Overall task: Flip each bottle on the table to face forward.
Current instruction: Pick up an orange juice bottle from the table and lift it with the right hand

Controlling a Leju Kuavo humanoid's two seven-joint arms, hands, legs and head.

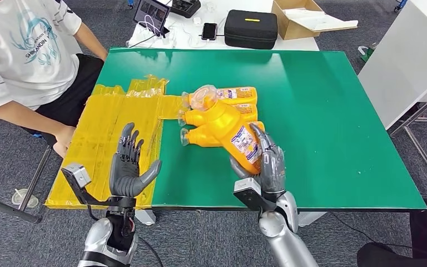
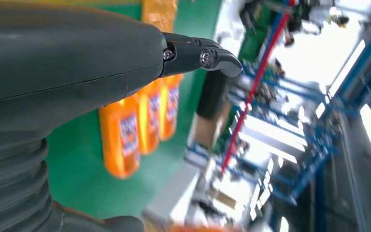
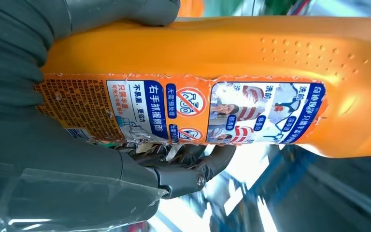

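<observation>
My right hand (image 1: 267,164) grips an orange bottle (image 1: 231,128) around its base and holds it tilted above the green table (image 1: 322,122), its clear cap (image 1: 203,97) pointing away. The right wrist view shows that bottle (image 3: 232,48) close up, its printed label (image 3: 183,108) facing the camera and my fingers (image 3: 183,166) wrapped under it. More orange bottles (image 1: 236,94) lie side by side beneath it, caps to the left; they also show as orange bottles (image 2: 125,137) in the left wrist view. My left hand (image 1: 129,167) hovers open over the yellow patch, holding nothing.
A yellow taped patch (image 1: 105,139) covers the table's left part. A person in a white shirt (image 1: 28,50) sits at the left, a hand (image 1: 62,140) by the table edge. Behind stand a black case (image 1: 250,28), a cardboard box (image 1: 303,19) and a phone (image 1: 209,30).
</observation>
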